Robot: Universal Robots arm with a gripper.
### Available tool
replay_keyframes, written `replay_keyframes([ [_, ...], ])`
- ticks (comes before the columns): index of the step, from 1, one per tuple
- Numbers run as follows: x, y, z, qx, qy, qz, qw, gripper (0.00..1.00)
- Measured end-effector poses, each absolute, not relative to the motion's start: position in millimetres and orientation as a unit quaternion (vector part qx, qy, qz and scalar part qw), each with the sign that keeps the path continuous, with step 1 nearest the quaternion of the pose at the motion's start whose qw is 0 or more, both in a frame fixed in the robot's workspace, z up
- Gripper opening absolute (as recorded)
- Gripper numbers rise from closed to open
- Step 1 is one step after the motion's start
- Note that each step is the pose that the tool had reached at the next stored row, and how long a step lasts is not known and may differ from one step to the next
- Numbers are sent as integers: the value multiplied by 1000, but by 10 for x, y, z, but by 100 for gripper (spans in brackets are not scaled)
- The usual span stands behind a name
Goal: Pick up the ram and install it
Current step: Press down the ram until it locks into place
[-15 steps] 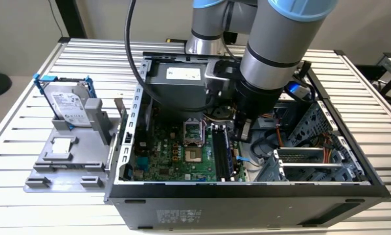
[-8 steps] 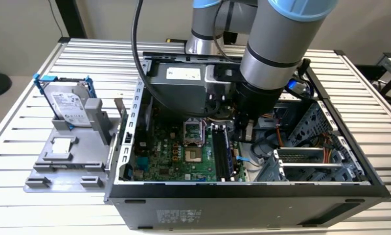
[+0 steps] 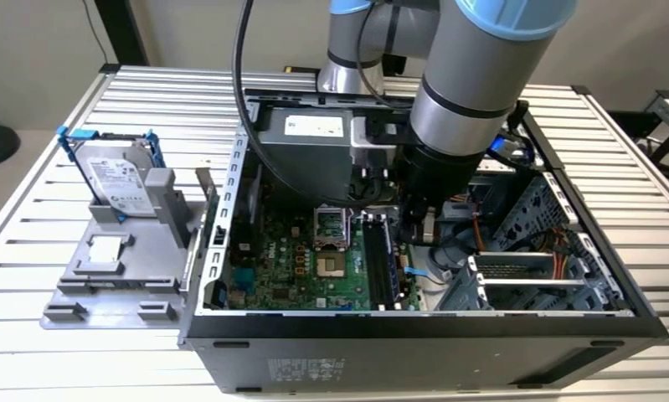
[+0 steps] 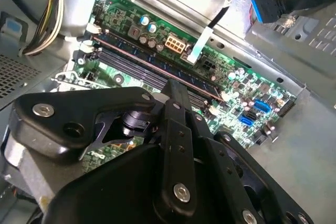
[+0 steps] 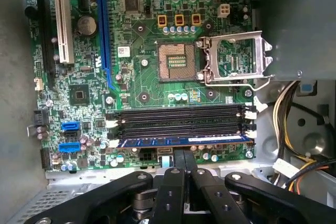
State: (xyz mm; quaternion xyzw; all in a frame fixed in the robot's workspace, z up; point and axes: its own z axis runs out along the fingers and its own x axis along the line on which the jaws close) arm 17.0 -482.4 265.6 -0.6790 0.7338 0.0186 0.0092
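Fingers (image 5: 182, 162) of the gripper (image 5: 183, 157) are pressed together with nothing between them in the first wrist view, their tips just beside the ram (image 5: 184, 140). That ram lies along the memory slot nearest the board's edge, a blue-edged strip with a pale label, beside the other black memory slots (image 5: 178, 121). In the second wrist view the closed gripper (image 4: 175, 88) stands right over the slots (image 4: 152, 72), its black linkage covering the lower half of the frame.

A slatted metal table (image 3: 33, 218) carries everything in the exterior view. A pale wall and a pale floor sit in the upper left of that frame.

Much of the case interior near the frame's middle is hidden by the robot arm (image 3: 468, 92). From that camera the gripper is hard to make out, and whether the ram is fully seated cannot be told.

An open computer case (image 3: 424, 322) holds the green motherboard (image 3: 295, 264), whose processor socket (image 5: 176, 61) is bare with its metal latch frame (image 5: 236, 59) swung up. Bundled cables (image 5: 294, 108) lie at the right of the first wrist view. At the exterior view's left, a grey fixture (image 3: 116, 280) holds a silver hard drive (image 3: 116, 180) in a blue frame, propped up at an angle.
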Motion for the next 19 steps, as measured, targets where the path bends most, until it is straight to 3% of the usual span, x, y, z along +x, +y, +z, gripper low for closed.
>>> replay_keyframes([
  [19, 164, -4824, 2325, -663, 748, 18, 10, 0],
])
